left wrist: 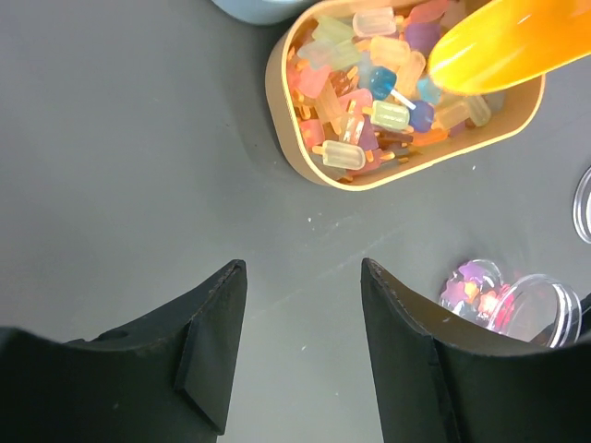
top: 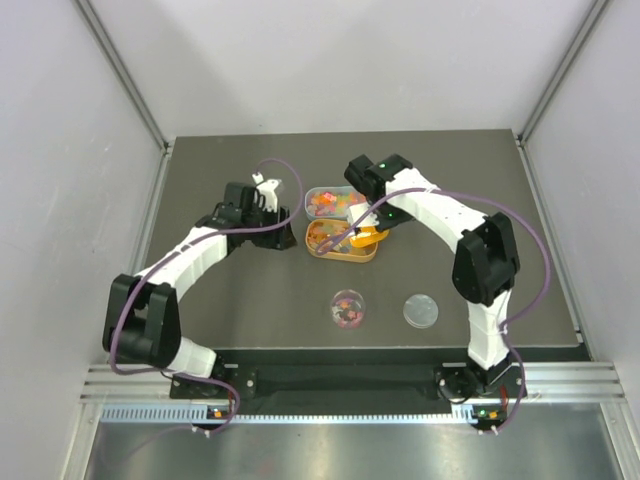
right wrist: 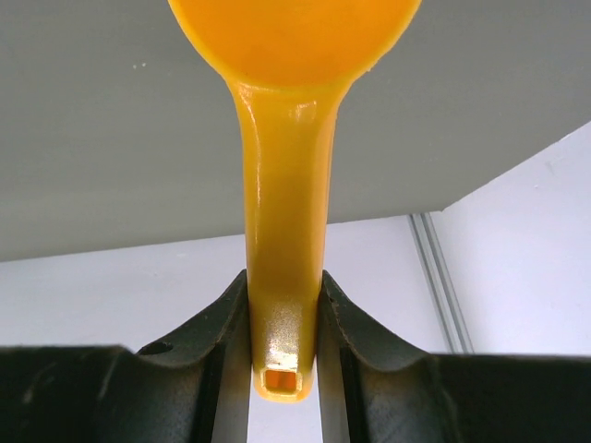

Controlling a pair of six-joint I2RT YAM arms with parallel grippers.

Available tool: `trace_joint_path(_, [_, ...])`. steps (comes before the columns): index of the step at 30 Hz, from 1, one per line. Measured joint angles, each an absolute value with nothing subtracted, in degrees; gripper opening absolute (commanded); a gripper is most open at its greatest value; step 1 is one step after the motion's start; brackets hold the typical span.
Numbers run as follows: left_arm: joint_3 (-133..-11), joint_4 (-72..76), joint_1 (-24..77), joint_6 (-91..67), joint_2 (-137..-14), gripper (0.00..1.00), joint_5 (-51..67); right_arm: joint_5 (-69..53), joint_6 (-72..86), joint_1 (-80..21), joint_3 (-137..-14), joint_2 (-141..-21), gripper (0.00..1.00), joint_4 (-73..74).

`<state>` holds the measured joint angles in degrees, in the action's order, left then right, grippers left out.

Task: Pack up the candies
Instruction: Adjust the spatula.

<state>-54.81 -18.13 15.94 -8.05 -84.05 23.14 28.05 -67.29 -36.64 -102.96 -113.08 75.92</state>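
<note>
Gripping scoop [right wrist: 282,231] handle in right tool [right wrist: 283,281], bowl poised over candies [left wrist: 369,101] in tan tray [left wrist: 282,120] for digging; holding left tool [left wrist: 303,268] wide, empty, above bench [left wrist: 138,138].

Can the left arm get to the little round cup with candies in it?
Probably yes. The left gripper is open and empty, and the little round cup stands close by, with only table between them.

Bright, even light — faint shadows; orange scoop [left wrist: 517,41] blurred close up.
</note>
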Motion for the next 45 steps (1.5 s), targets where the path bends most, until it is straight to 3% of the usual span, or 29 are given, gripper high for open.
trace_joint_path(18, [-50.0,-16.7,15.9,-8.9,-78.3,0.59,24.4,27.8,-65.1,-37.0,-109.7,-119.7,0.00,77.0])
trace_joint_path(23, [-56.3,-17.1,15.9,-8.9,-79.9,0.56,27.1,24.8,-63.4,-36.2,-117.0,-118.8,0.00,76.7])
trace_joint_path(31, [-73.2,-16.9,16.0,-9.8,-93.4,0.55,30.2,18.6,-61.9,-36.2,-115.9,-113.0,0.00,77.3])
trace_joint_path(45, [-77.8,-18.3,17.0,-10.5,-101.5,0.56,29.3,12.0,-60.4,-36.2,-113.7,-108.2,0.00,76.3])
